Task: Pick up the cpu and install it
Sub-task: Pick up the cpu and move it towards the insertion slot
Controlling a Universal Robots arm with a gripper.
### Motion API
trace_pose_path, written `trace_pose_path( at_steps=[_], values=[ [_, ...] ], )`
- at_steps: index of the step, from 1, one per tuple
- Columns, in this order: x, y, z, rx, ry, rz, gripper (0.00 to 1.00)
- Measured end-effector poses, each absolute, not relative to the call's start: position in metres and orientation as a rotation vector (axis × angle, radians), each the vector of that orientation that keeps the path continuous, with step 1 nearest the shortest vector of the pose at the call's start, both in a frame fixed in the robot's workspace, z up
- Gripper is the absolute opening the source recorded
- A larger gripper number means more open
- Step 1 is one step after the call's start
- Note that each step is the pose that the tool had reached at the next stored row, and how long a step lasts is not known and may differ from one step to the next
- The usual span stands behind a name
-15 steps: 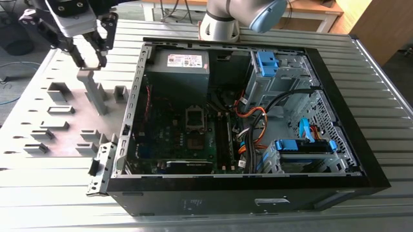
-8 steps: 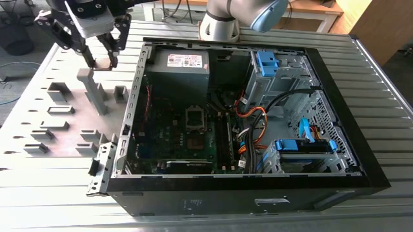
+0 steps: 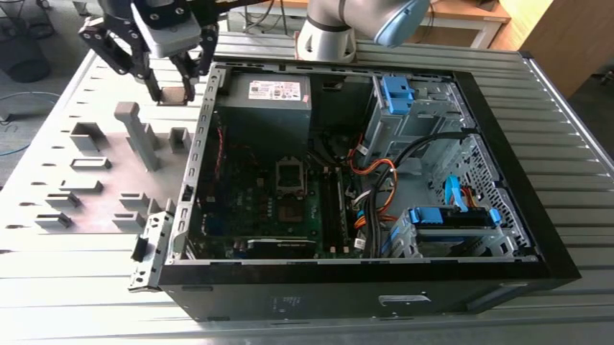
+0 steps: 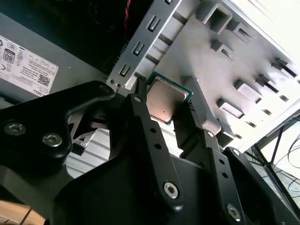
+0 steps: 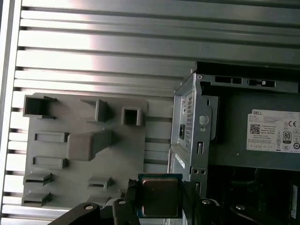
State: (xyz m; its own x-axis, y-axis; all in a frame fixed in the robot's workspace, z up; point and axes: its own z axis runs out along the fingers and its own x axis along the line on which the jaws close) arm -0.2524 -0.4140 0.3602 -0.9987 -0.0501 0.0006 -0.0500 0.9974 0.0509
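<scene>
In the exterior view, a grey holder plate (image 3: 106, 208) with raised blocks is seen at nine o'clock, lying on the slatted metal table (image 3: 576, 244) just beside the open computer case (image 3: 518, 180). A tall block (image 3: 134, 133) is seen standing upright near the plate's middle. At eleven o'clock the gripper (image 3: 172, 97) is seen over the plate's far end, close to the case's outer wall. Its fingers are set narrow and are closed on the cpu (image 3: 174, 96), which is gripped by two opposite edges and held flat. In the first wrist view the cpu's (image 5: 160, 197) silvery-grey metal top is turned to the camera, with the plate and its blocks seen beyond it. In the second wrist view a pale face with a green rim is shown between the black fingers (image 4: 140, 117). Inside the case, the power supply (image 3: 264, 97) is placed at twelve o'clock from the motherboard (image 3: 249, 208). The dark socket frame (image 3: 292, 175) is seen at the board's middle, and the cpu is held well apart from it, at about eleven o'clock from the frame. The arm's base (image 3: 326, 36) is mounted at twelve o'clock, beyond the case. Blue drive-bay clips (image 3: 395, 90) are seen at one o'clock, and a second blue set (image 3: 451, 218) at four o'clock, with orange and black cables between them.
</scene>
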Motion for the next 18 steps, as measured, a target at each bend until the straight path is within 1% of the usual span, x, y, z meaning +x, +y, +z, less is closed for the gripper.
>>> trace_pose_path(
  at_steps=[18],
  values=[
    [-0.196, -0.414, 0.360, 0.078, -3.136, -0.080, 0.47]
  ],
)
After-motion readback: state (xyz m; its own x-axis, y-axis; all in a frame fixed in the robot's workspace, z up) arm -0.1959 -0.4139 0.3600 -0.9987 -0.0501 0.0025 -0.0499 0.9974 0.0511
